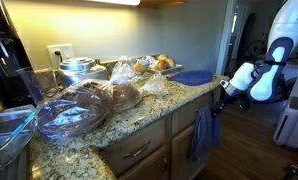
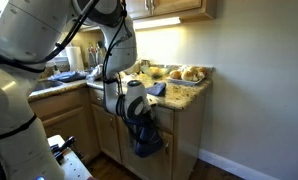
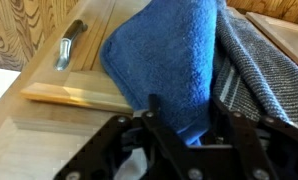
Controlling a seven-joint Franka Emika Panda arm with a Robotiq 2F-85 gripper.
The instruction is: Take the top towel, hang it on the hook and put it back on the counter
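Wrist view: grey towel (image 3: pixel 264 60) beside top towel (image 3: pixel 164 65) | both exterior views: unclear

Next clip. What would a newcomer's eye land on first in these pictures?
The bright blue towel fills the wrist view, hanging against the wooden cabinet front beside a grey-blue towel, with the gripper near its upper end, jaws on either side. In an exterior view the white robot arm reaches in past the end of the granite counter, which is crowded with bagged bread.
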